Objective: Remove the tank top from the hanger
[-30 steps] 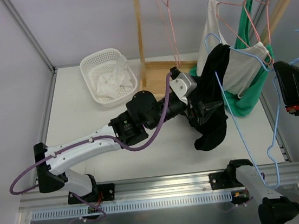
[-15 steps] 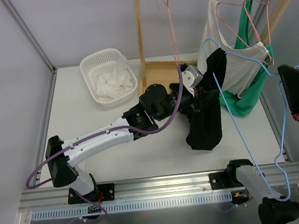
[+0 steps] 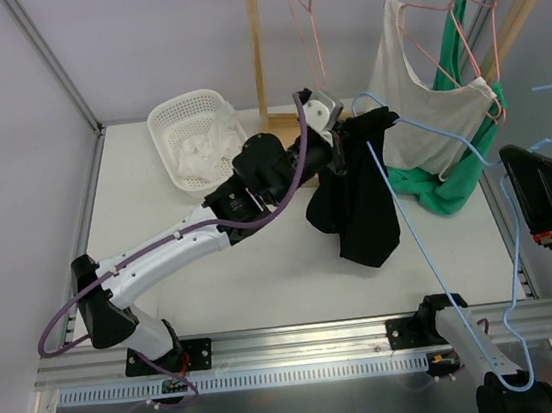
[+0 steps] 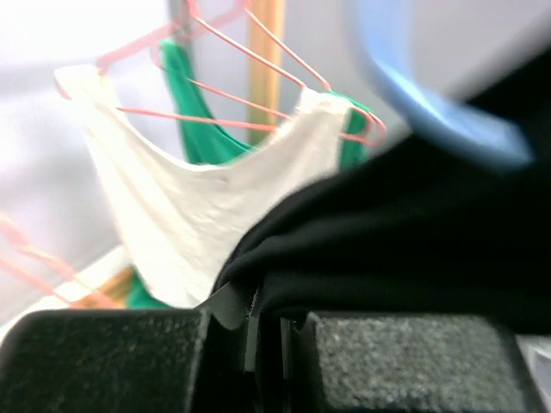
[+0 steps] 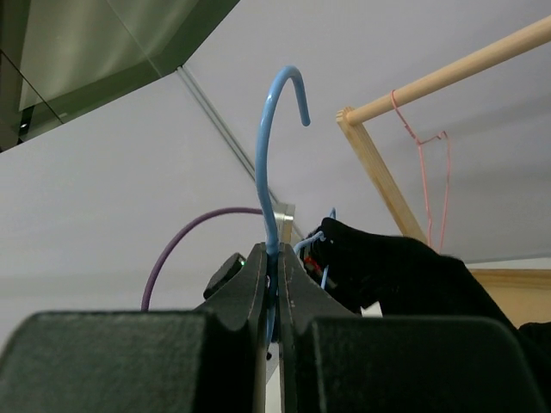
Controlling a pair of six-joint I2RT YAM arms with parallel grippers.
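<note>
The black tank top [image 3: 362, 206] hangs bunched from one shoulder of the blue wire hanger [image 3: 413, 242], over the table's middle. My left gripper [image 3: 345, 144] is shut on the top's upper edge; in the left wrist view black cloth [image 4: 405, 232] is pinched between the fingers of that gripper [image 4: 271, 331], with the hanger [image 4: 430, 116] a blur above. My right gripper [image 5: 272, 267] is shut on the hanger's neck [image 5: 267, 189] just below its hook. In the right wrist view the tank top [image 5: 405, 267] bulges beyond it.
A wooden rack [image 3: 259, 67] stands at the back with an empty pink hanger [image 3: 309, 21]. A cream tank top [image 3: 426, 117] on a pink hanger hangs over a green garment [image 3: 455, 184]. A white basket [image 3: 197, 136] with white cloth sits at back left.
My left gripper has shut on the black tank top and pulled it left and toward the back. The top now hangs from the hanger's left end only. The hanger has shifted slightly.
</note>
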